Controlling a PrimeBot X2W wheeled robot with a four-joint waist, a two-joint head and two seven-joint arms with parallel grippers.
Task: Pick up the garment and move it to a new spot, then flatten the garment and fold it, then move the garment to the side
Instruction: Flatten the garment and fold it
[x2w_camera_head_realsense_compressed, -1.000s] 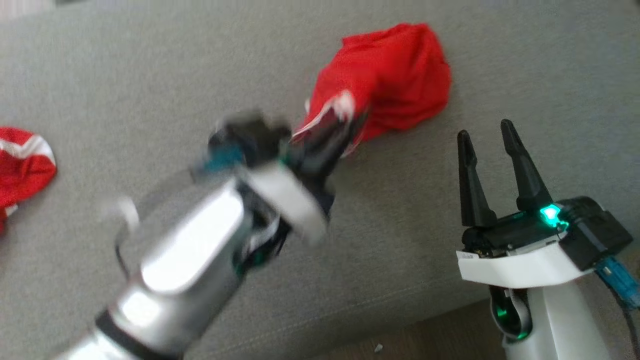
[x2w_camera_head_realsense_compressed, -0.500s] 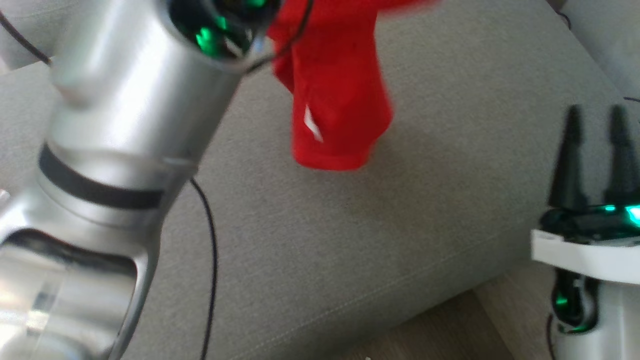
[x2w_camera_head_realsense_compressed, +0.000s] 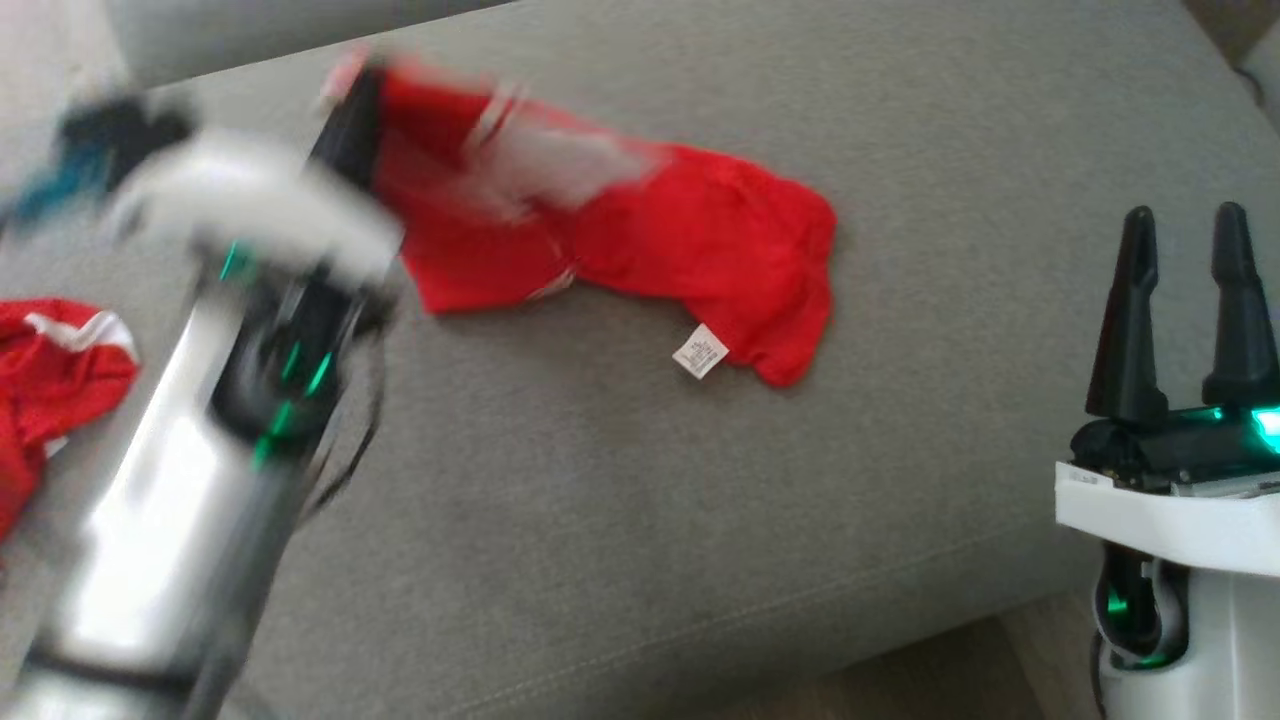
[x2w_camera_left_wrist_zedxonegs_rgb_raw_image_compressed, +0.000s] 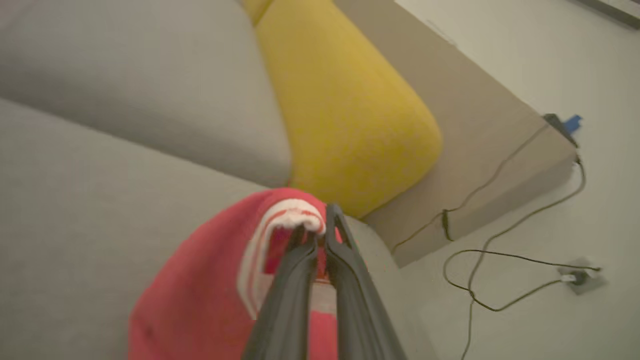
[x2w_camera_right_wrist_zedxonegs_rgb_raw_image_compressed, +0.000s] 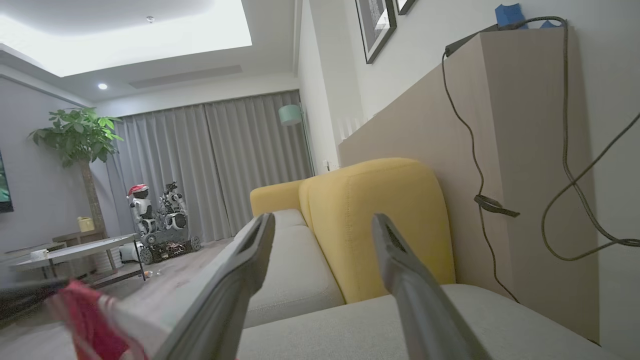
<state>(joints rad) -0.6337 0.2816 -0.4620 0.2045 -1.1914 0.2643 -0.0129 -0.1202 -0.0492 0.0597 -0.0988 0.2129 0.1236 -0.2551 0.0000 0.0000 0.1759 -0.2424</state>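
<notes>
The red garment with white trim lies stretched across the grey sofa seat, a white label showing near its right end. My left gripper, blurred, is at its upper-left end. In the left wrist view the left gripper is shut on the garment's white-trimmed edge. My right gripper stands open and holds nothing at the lower right, apart from the cloth. In the right wrist view the right gripper is wide open and the garment shows at the lower left.
A second red cloth lies at the seat's left edge. A yellow cushion and a beige side panel with cables stand past the sofa's end. The seat's front edge runs near my right arm.
The head camera has shifted. The garment hung in the air from my raised left gripper; now it lies spread on the seat with that gripper still raised at its left end. The right gripper stays open.
</notes>
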